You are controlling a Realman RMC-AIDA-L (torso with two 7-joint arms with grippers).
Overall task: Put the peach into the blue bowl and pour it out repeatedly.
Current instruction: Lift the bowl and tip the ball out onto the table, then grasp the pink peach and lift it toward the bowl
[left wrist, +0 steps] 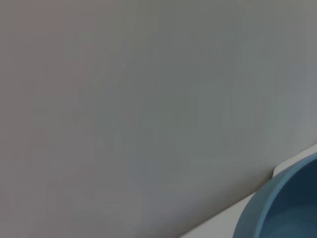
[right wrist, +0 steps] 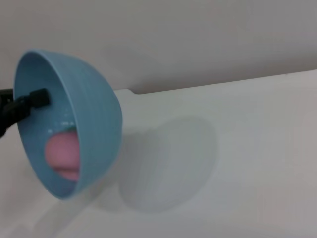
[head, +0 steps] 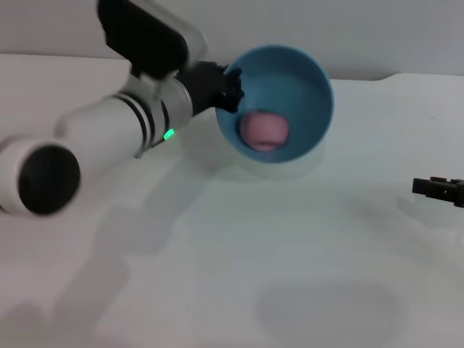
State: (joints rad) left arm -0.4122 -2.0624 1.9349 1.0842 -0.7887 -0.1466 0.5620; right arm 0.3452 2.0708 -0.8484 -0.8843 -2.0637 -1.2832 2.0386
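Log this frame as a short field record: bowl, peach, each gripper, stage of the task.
bowl: blue bowl lifted off the table, tipped steeply on its side, opening toward the robot
peach: peach inside the bowl, low against its lower wall, not yet out
left gripper: left gripper clamped on the bowl's rim, holding it up
right gripper: right gripper at the table's right edge, away from the bowl; idle
stage: mid-pour, peach about to roll out

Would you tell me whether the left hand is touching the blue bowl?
Touching: the head view shows the left hand clamped on the tilted blue bowl's rim.
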